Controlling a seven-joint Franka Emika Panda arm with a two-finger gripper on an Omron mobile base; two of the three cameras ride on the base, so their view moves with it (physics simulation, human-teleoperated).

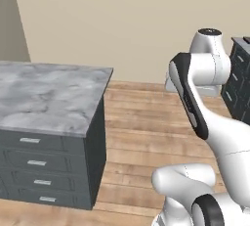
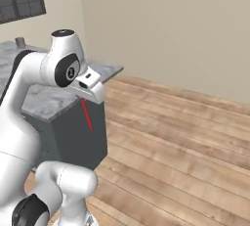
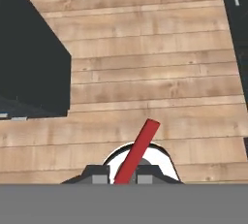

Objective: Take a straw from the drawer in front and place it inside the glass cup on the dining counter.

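My gripper (image 3: 122, 174) is shut on the straw (image 3: 138, 151), a thin red stick that juts out past the fingertips over the wooden floor. From the right base view the straw (image 2: 87, 115) hangs down and slightly tilted below my gripper (image 2: 84, 99), just off the near corner of the dining counter (image 2: 41, 100). The glass cup (image 2: 20, 41), small and grey, stands on the far end of that marble top. The same counter (image 1: 49, 98) lies to the left in the left base view. The counter's drawers are in view there.
Wooden plank floor (image 1: 141, 137) stretches between the counter and dark panelled cabinets (image 1: 238, 85) on the right. The counter's dark base (image 3: 29, 63) stands close beside the hand. A beige wall (image 2: 185, 29) closes the room behind.
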